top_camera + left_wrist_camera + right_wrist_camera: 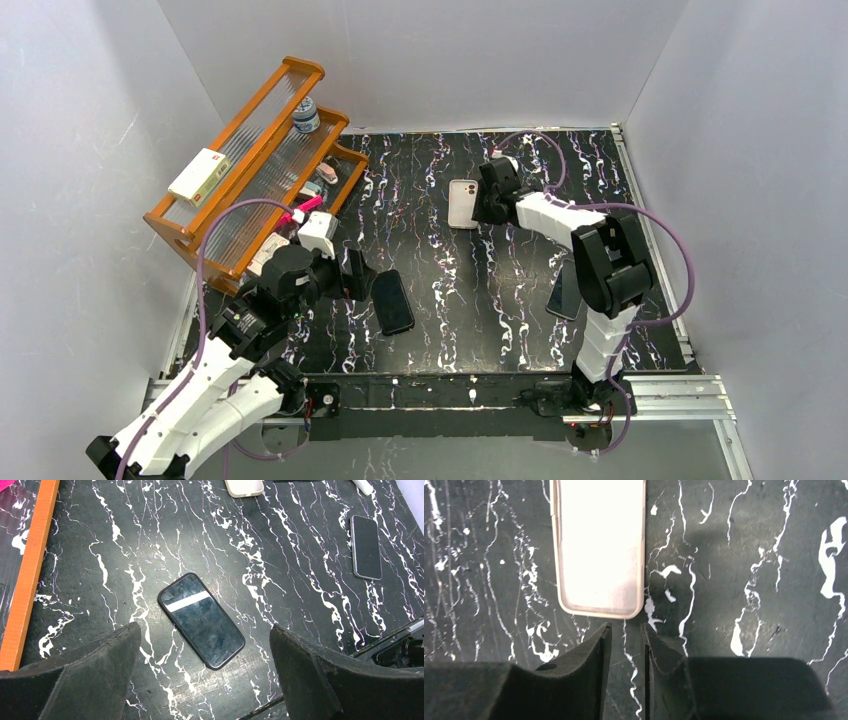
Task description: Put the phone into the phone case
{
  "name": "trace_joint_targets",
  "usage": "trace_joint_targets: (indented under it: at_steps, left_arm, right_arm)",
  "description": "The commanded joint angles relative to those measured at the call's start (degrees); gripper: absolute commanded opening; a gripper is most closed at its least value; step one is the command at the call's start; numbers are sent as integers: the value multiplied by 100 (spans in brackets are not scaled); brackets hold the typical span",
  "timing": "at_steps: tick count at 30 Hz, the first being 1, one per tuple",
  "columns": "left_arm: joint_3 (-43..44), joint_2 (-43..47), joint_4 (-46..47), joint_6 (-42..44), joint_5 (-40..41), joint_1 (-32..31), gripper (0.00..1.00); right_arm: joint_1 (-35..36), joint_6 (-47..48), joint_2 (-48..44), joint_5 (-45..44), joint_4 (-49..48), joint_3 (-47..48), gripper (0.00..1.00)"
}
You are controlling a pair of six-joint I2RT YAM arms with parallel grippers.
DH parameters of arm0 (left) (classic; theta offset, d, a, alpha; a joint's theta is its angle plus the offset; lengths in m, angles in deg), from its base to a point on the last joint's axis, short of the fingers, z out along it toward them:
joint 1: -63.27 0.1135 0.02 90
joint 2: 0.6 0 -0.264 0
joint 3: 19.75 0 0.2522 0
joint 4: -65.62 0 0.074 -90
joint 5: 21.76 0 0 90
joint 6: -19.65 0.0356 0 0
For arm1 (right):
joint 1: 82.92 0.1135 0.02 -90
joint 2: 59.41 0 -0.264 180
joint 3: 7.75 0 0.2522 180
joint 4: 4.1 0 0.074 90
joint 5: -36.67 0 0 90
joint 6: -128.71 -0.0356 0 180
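1. Worktop (450, 300): black marble pattern. Everything for this job lies flat on it, well apart, so each arm has its own target.
2. Orange rack (172, 228) stands along the left edge with small items on its shelves. It's out of the way and I'm ignoring it.
3. Phone case (463, 204): pale cream, lying flat at the far middle of the worktop. In the right wrist view I see a raised rim around it, so I judge the hollow faces up, ready to take the phone.
4. Phone (201, 621): black, screen up with a bright streak of reflection, lying at an angle near the left front, well apart from the case. It isn't in yet.
5. A second dark slab (366, 547) lies off to the right near the right arm's base. It's not my target, I reckon.
6. Left claw (204, 635): spread wide, gripping nothing. The phone sits framed between the fingers, untouched. That spread suits taking it across its width.
7. Right claw (626, 627): nearly closed, just a slim gap, nothing in it. The tips are just beside the case's short near edge. My guess is it's placed there to brace or nudge the case.
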Motion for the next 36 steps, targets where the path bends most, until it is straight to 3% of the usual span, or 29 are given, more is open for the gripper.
trace_joint_targets:
  at_steps: [1, 19, 30, 36]
  left_arm:
    - [-31, 133, 33, 61, 148, 11, 98]
    - [-31, 148, 19, 61, 139, 15, 98]
    - [-32, 139, 17, 70, 142, 11, 98]
    - [-39, 147, 21, 61, 157, 10, 98]
  right_arm:
    - [-83, 343, 362, -207, 154, 678, 34]
    - [-124, 503, 1038, -360, 248, 1033, 27]
    - [-115, 598, 764, -106, 405, 789, 1]
    - [-58, 641, 24, 228, 667, 259, 1]
